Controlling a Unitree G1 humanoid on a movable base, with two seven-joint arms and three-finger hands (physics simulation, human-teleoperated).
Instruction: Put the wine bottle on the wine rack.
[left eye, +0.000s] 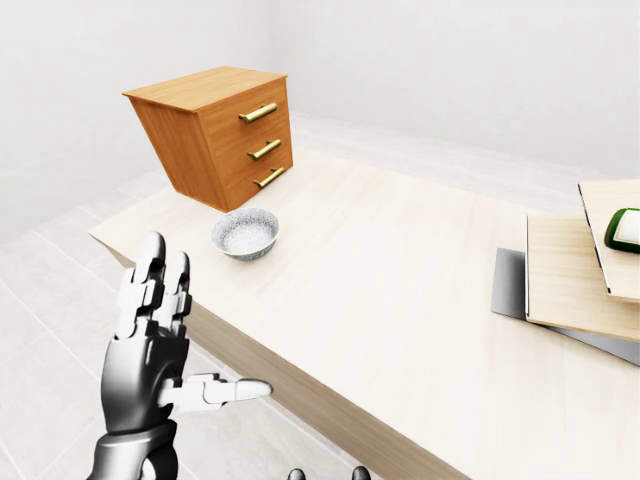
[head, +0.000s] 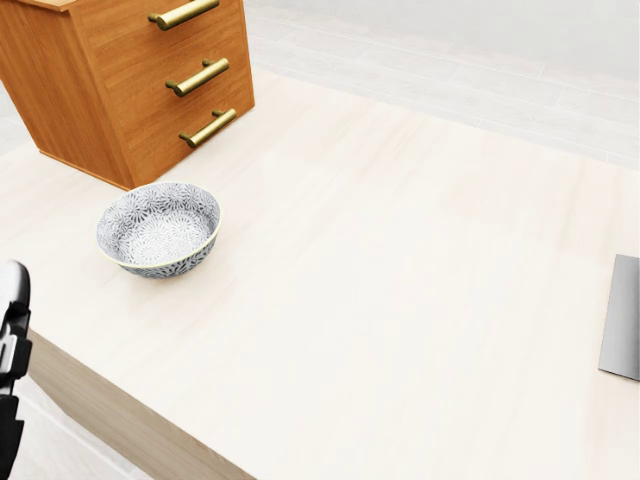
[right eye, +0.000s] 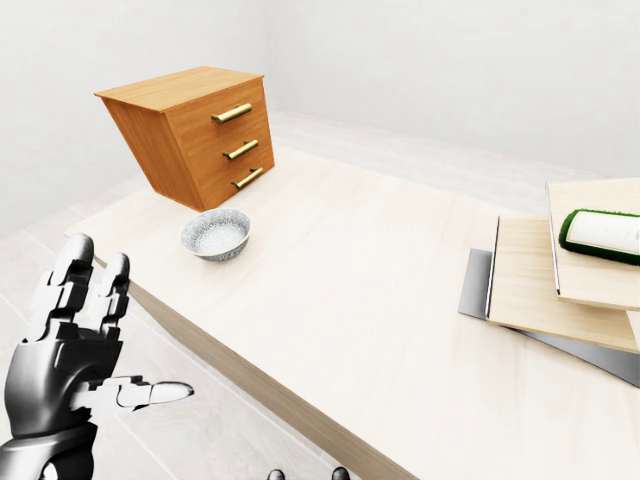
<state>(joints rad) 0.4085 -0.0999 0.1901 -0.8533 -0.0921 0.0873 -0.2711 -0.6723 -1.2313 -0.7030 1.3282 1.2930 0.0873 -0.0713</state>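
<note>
No clear wine bottle shows. A dark green thing with a white face (right eye: 600, 232) lies on stacked wooden boards (right eye: 545, 285) at the right edge of the eye views; I cannot tell what it is. My left hand (left eye: 190, 330) is raised at the lower left, off the table's near edge, fingers spread and empty. It shows as a black shape in the head view (head: 10, 350). Only two dark fingertips of my right hand (left eye: 328, 473) peek over the bottom edge.
A pale wooden table (left eye: 400, 290) fills the middle. A tilted three-drawer wooden cabinet (left eye: 225, 130) with brass handles stands at its upper left. A patterned grey bowl (head: 158, 228) sits below it. A grey slab (left eye: 510, 285) lies under the boards.
</note>
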